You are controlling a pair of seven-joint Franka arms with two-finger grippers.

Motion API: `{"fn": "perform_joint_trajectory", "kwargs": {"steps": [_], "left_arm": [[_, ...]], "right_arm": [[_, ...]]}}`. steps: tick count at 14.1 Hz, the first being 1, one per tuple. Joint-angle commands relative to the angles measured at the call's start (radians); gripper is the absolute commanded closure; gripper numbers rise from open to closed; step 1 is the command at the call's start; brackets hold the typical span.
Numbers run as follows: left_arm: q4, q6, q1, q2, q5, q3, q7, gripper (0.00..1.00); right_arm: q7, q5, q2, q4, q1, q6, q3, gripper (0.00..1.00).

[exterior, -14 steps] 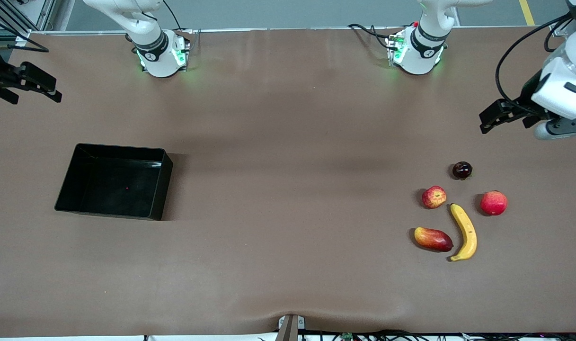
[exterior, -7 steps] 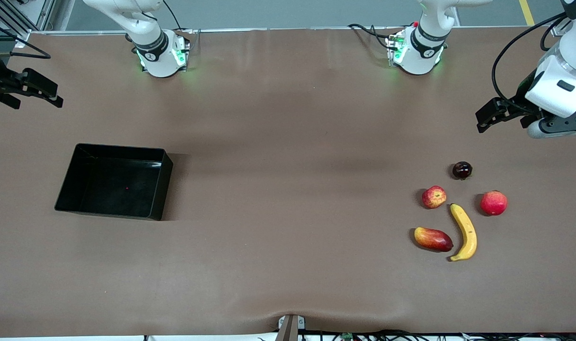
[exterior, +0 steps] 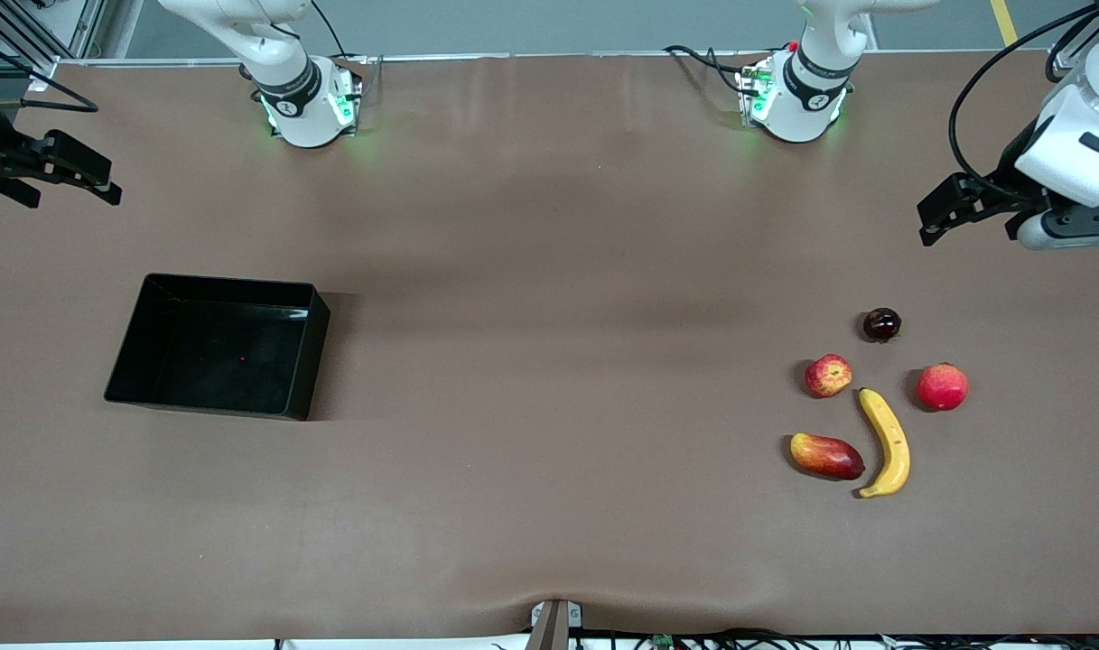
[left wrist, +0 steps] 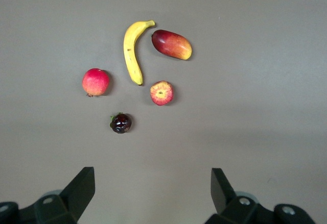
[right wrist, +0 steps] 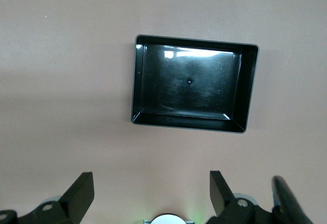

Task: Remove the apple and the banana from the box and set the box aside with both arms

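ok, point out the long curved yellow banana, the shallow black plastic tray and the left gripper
long curved yellow banana [exterior: 887, 441]: front view, mid-body.
shallow black plastic tray [exterior: 307, 361]: front view, side wall.
left gripper [left wrist: 153, 189]: left wrist view, midway between open fingertips.

Wide brown matte table cover [exterior: 549, 298], smooth, slightly rippled near the front edge's middle. Small grey metal bracket [exterior: 554, 623] clamped at that edge, dark cables [exterior: 712, 639] trailing beside it. Grey floor [exterior: 558, 23] past the top edge, yellow stripe [exterior: 1004, 23] near one corner, possibly floor tape.
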Motion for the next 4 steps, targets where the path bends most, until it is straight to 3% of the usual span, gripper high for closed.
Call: {"fn": "perform_joint_trajectory", "kwargs": {"steps": [1, 4], "left_arm": [[0.063, -0.025, 0.008, -0.002, -0.038, 0.002, 0.015, 0.0], [0.077, -0.036, 0.022, 0.02, -0.068, 0.009, 0.012, 0.0]], "right_arm": [[-0.002, 0.0, -0.006, -0.007, -0.007, 0.01, 0.006, 0.0], [-0.003, 0.0, -0.006, -0.007, -0.01, 0.02, 0.006, 0.0]]}}
